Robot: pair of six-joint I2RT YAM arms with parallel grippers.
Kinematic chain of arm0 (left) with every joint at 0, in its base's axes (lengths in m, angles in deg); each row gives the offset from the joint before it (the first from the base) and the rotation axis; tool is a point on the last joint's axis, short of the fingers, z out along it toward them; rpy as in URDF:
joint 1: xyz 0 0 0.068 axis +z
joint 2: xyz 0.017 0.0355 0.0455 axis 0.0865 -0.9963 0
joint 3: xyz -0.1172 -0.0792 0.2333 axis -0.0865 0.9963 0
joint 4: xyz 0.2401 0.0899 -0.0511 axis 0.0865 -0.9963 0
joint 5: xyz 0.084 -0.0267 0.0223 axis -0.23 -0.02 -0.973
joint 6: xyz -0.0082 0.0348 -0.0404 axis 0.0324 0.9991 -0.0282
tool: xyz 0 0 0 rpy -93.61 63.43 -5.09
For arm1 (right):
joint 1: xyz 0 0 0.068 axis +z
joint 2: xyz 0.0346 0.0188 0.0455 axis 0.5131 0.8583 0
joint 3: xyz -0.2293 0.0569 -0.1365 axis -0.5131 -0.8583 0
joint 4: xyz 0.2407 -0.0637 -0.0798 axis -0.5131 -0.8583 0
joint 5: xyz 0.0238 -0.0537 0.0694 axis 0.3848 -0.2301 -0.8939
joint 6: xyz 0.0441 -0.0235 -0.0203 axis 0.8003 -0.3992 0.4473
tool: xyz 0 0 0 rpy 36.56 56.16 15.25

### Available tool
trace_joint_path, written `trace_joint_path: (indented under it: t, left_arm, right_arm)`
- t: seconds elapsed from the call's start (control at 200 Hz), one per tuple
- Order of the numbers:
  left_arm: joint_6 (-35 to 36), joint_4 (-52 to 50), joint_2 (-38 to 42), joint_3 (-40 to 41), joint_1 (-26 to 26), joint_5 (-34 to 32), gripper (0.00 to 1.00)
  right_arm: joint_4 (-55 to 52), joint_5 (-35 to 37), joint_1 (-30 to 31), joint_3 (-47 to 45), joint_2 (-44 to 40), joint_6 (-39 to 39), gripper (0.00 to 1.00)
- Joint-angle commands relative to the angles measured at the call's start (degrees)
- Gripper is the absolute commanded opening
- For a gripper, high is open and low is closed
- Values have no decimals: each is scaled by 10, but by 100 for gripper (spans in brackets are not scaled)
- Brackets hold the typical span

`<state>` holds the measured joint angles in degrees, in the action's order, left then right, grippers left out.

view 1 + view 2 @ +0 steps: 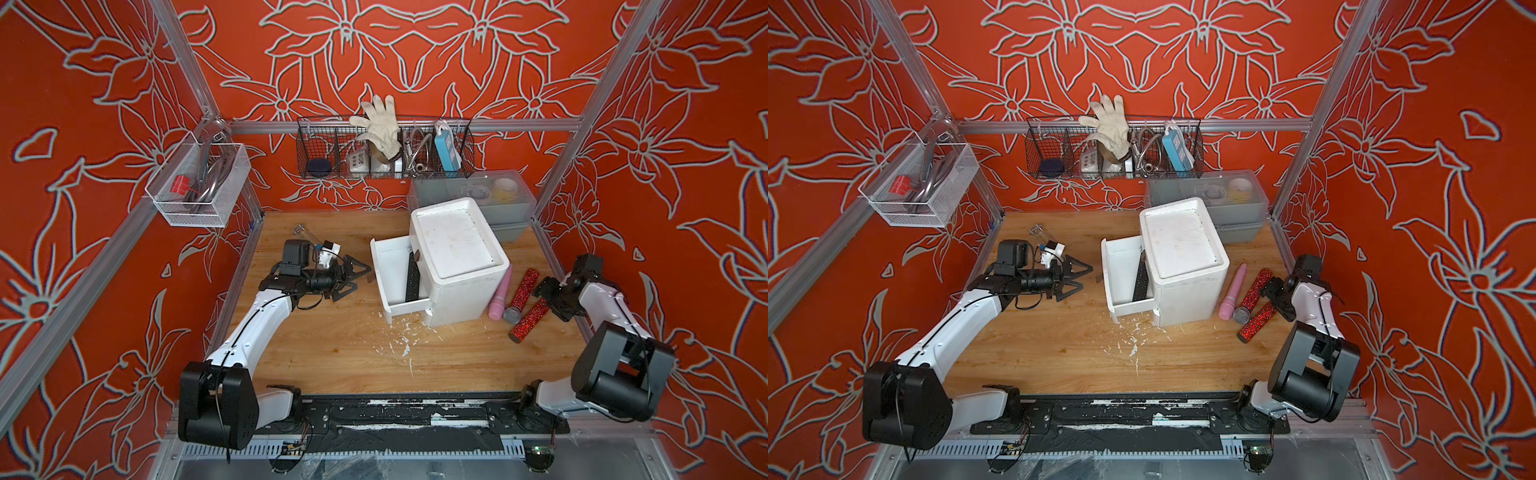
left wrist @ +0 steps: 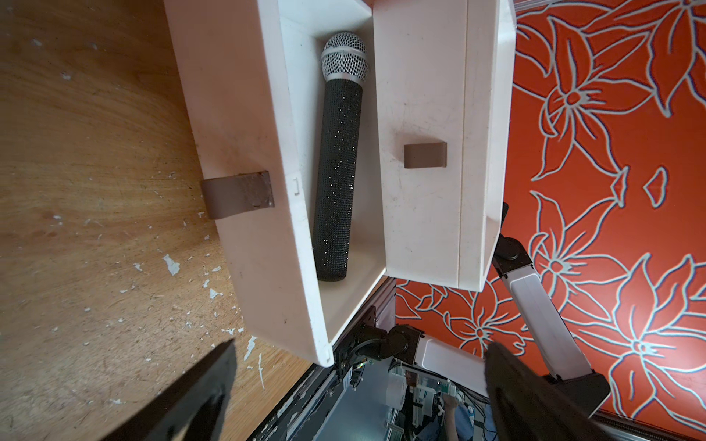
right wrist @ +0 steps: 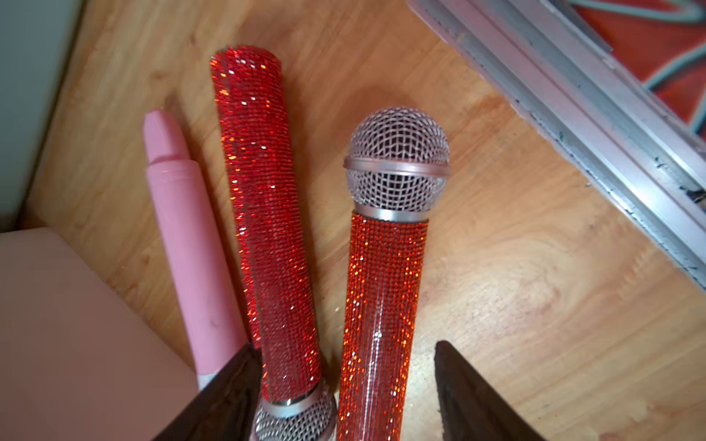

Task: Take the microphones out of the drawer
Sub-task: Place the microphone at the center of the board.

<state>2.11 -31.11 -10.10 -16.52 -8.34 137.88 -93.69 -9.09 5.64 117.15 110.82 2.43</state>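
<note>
Mics: I count four. One black mic (image 2: 338, 172) lies in pulled-out drawer (image 1: 380, 270). Two red glitter mics (image 3: 267, 214) + one pink mic (image 1: 500, 297) on table (image 1: 332, 353) by cabinet (image 1: 457, 249). Cabinet top hides black mic's head in both top views; left wrist cam shows it whole. L gripper (image 1: 358, 280) spread wide, empty, facing drawer. R gripper (image 3: 345, 345) jaws apart astride red pair.

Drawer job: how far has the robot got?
Done: drawer open; pink mic and a red mic lie on the table. In hand: right end effector, open, astride a second red mic. To do: black mic lies in the drawer; left end effector open, empty, facing it.
</note>
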Motion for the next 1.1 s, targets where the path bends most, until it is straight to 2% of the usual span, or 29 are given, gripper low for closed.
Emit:
trace_joint_path:
  t: [0.0,0.14,0.255,0.355,0.525,0.706,0.816,0.936,1.091]
  left_arm:
    - [53,-47,2,-41,-1,-20,99]
    - [71,-77,-23,-85,-4,-30,95]
    - [89,-106,-42,-129,-23,-53,92]
    - [127,-152,-63,-176,-57,-104,91]
    - [165,-207,-100,-236,-105,-167,88]
    - [168,-223,-113,-248,-133,-208,88]
    - [171,-232,-119,-252,-143,-223,88]
    - [172,-232,-125,-254,-153,-230,88]
    - [181,-249,-143,-277,-175,-263,88]
  right_arm:
    - [-11,-39,6,7,-57,1,75]
    - [4,-106,54,18,-127,17,77]
    - [13,-153,95,69,-155,25,79]
    - [14,-194,131,132,-148,23,77]
    - [-33,-224,200,242,-86,-14,77]
    - [-59,-225,229,277,-55,-47,74]
    - [-100,-177,241,284,-51,-84,73]
    - [-120,-164,244,273,-53,-109,72]
    - [-136,-145,255,266,-49,-128,64]
